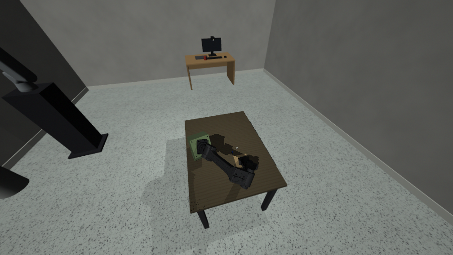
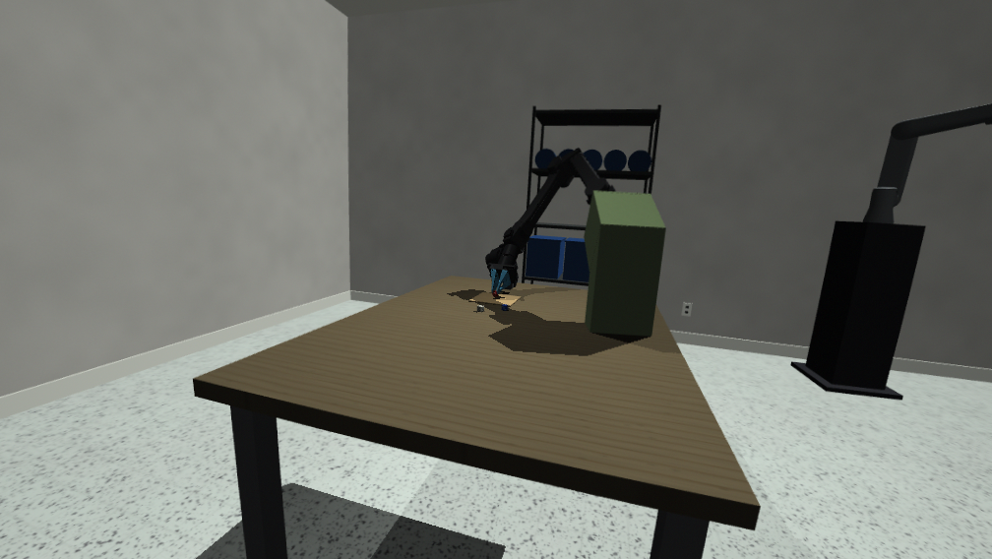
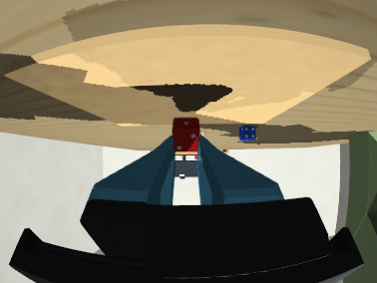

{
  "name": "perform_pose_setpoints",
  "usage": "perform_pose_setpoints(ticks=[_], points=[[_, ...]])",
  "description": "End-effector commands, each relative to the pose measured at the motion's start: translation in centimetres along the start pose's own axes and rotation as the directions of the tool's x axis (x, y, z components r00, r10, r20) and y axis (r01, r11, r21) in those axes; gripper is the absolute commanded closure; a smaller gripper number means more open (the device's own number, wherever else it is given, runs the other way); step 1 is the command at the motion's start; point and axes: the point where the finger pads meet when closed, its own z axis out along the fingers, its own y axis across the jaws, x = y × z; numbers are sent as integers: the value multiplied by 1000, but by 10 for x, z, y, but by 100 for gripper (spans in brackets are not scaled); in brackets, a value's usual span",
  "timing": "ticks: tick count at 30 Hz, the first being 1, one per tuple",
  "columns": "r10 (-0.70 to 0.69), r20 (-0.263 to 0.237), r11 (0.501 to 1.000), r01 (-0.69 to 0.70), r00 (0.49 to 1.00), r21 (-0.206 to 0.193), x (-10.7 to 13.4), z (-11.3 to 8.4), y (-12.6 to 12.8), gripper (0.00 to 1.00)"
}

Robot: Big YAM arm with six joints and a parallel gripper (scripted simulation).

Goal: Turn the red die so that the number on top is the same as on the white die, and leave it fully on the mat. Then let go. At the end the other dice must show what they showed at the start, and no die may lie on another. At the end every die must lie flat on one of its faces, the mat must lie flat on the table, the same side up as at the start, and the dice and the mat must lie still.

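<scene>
Fingers tight around red die (image 3: pixel 187 134)

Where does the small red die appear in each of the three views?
Top: not visible; the black arm covers it.
Exterior: a red speck in the pincer, above the tan mat.
Wrist: centre, between the blue fingers.
Shared landmark: the tan mat.

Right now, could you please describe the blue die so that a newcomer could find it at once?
Start at the dark wooden table and find the tan mat under the gripper. The blue die sits by the mat's near edge, beside the white die. It alone is blue; the red die is clamped in the gripper.
</scene>
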Motion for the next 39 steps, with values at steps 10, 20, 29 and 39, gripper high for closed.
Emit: perform_pose_setpoints(ticks=[10, 20, 29, 39], points=[[-19, -6, 1000, 19, 1000, -3, -1, 9, 0, 89], [-11, -3, 1000, 11, 1000, -4, -4, 9, 0, 89], [-11, -3, 1000, 11, 1000, -4, -4, 9, 0, 89], [-11, -3, 1000, 11, 1000, -4, -4, 9, 0, 89]])
